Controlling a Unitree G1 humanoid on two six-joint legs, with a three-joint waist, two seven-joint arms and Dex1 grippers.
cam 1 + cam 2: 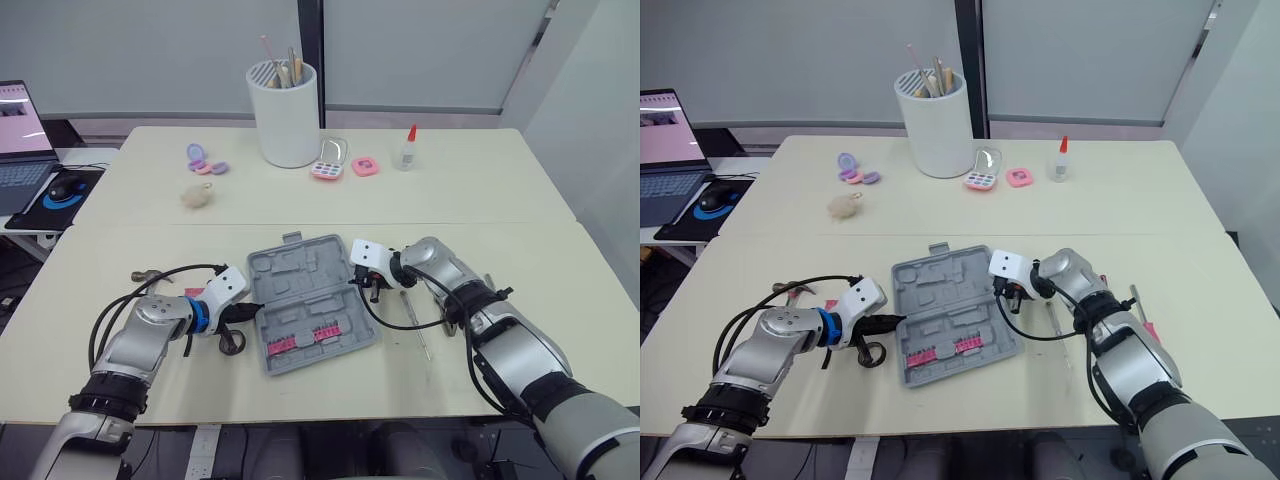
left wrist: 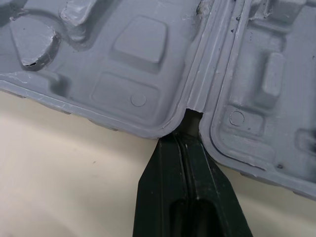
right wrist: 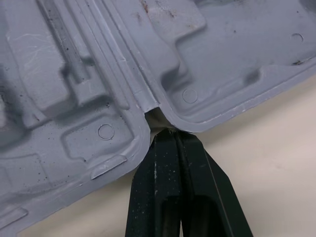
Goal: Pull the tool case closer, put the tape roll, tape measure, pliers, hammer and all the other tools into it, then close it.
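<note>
– Where's your case?
– Tool case (image 1: 305, 300) lies open, mid near table (image 1: 530, 270), btwn your two arms.
– Pincers?
– Your left gripper (image 1: 248, 312): fingers (image 2: 165, 173) pressed together, tips at the hinge notch, case's left edge. Right gripper (image 1: 368, 284): fingers (image 3: 165, 168) likewise together, at the hinge notch on the right edge.

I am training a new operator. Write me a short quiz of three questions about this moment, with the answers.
1. True or false: the tool case lies shut on the table.
2. The left gripper and right gripper both meet the case at: A) the ends of its hinge; B) its handle; C) its far corners.
3. Fill in: the small inserts in the case's near half are coloured ___.

Key: 1 false, it lies open; 2 A; 3 pink.
</note>
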